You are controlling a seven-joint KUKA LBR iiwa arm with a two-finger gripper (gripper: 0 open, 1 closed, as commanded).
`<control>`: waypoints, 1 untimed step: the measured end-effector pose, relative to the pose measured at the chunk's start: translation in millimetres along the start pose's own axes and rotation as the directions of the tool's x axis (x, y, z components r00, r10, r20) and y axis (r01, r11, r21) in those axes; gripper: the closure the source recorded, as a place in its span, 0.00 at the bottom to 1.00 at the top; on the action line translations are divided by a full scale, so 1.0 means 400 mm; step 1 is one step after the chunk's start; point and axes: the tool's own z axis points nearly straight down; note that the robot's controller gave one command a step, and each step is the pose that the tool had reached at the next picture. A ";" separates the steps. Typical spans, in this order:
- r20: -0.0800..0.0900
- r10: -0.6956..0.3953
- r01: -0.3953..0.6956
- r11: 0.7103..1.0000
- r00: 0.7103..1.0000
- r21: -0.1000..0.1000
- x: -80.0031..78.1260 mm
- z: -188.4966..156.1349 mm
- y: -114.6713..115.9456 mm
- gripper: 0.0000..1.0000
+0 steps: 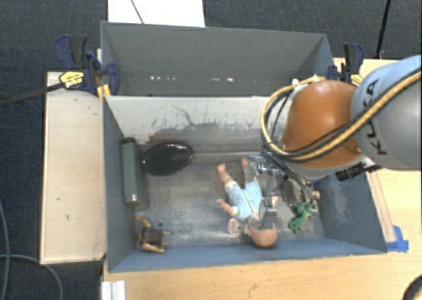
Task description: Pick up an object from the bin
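My gripper (266, 185) is low in the right half of the bin, beneath the arm's orange cover, right over a small baby doll (241, 201). The doll wears pale blue and lies on its back with its head (264, 236) toward the front wall and its legs pointing to the back. The gripper's metal parts overlap the doll's right side. Just to the right of the gripper lies a small green toy figure (303, 214).
A black oval thing (166, 158) lies at the back left, with a grey-green cylinder (129, 170) along the left wall. A small brown figure (151, 235) sits in the front left corner. The arm and its cables hang over the bin's right side.
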 end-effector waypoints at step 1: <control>0.005 0.096 -0.096 0.995 0.995 -0.001 -0.016 0.081 -0.015 0.00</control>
